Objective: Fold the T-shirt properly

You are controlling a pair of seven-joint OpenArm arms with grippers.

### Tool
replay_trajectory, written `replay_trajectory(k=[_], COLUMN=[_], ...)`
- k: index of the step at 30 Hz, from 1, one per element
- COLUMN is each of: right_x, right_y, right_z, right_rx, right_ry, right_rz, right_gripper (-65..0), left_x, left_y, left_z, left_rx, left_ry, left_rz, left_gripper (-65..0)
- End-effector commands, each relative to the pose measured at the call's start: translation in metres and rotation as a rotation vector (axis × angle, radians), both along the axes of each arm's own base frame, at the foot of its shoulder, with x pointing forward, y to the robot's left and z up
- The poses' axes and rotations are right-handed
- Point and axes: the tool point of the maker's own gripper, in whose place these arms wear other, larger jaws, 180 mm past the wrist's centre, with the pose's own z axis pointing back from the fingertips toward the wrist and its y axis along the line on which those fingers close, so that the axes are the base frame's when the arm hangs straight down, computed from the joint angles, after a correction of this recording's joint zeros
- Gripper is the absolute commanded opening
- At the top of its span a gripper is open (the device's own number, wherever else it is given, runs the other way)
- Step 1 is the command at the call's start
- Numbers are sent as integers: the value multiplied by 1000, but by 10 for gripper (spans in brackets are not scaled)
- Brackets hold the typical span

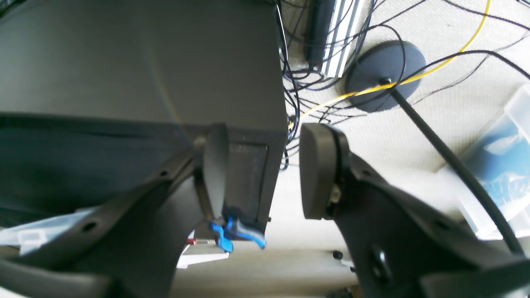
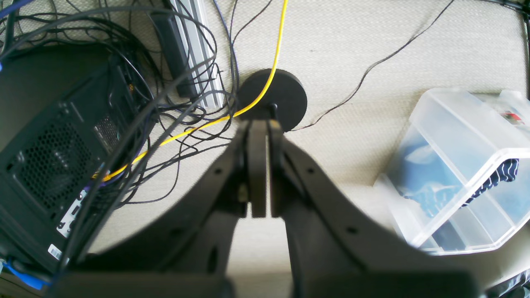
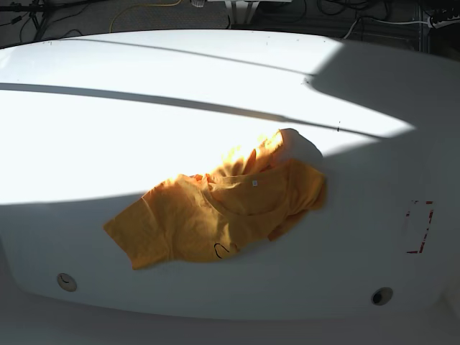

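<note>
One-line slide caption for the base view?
Crumpled orange-yellow T-shirt lies unfolded on the white table, half in sunlight, with no arm in view.

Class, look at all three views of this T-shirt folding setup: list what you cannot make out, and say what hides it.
- Base view: both arms lie outside the frame, so neither claw shows near the T-shirt.
- Base view: the shirt's far sleeve is bleached by sunlight; its underside is hidden by its own crumpled folds.
- Base view: the black drawing is too small to read.
- Wrist views: left claw and right claw face the floor; no shirt appears.
</note>
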Motion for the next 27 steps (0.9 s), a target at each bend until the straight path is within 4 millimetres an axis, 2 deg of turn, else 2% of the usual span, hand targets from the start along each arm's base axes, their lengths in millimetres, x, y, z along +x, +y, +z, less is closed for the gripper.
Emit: replay_trajectory(k=[1,11,27], right_x=[-3,-3,-2], right_y=[-2,-2,-3], right_z=[1,1,1], right_rx=[-5,-7,-7], right_ry=[1,0,-5], right_rz=[4,-3,1], right_gripper=[-649,-650,-649], left_x=[-7,-2,-11], left_y=[3,0,1], left_z=[2,0,2], left_rx=[3,-4,-2], left_ry=[9,5,16], left_rz=[-5,-5,-3], left_gripper=[-395,-396,-393])
